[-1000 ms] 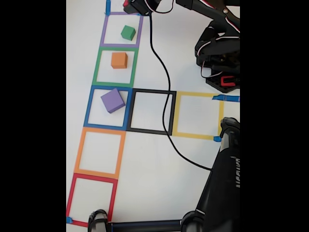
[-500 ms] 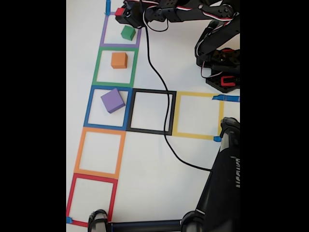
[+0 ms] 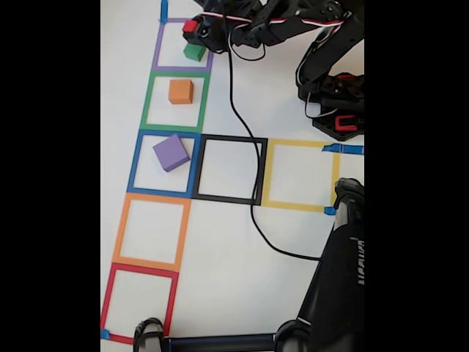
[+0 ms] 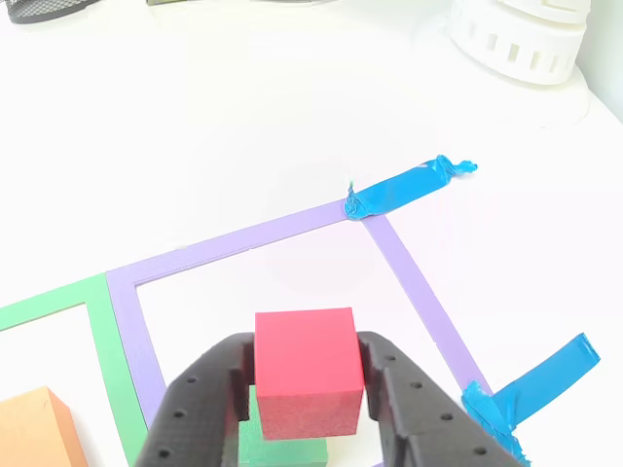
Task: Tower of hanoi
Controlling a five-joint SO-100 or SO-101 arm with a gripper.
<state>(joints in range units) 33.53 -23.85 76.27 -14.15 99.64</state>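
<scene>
In the other view, closest to the camera, the black end effector [image 4: 307,375] grips the red block [image 4: 307,368] by two opposite sides, directly above the green block [image 4: 282,443]; whether the two touch cannot be told. The orange block [image 4: 29,428] shows at the lower left corner. Beyond lie the purple tape square [image 4: 243,238] on the white worktop [image 4: 243,107], blue tape strips [image 4: 404,188] at its corners, and a white ribbed object [image 4: 516,39] farthest off.

In the fixed view, a black stand [image 3: 341,271] at the bottom edge bears writing too blurred to read. Farther up, the purple block [image 3: 171,152] lies in the blue tape square [image 3: 139,158], the orange block [image 3: 180,91] in the green tape square [image 3: 150,99], and the green block [image 3: 194,52] in the purple tape square [image 3: 157,48], with the red block [image 3: 190,26] held over it.
</scene>
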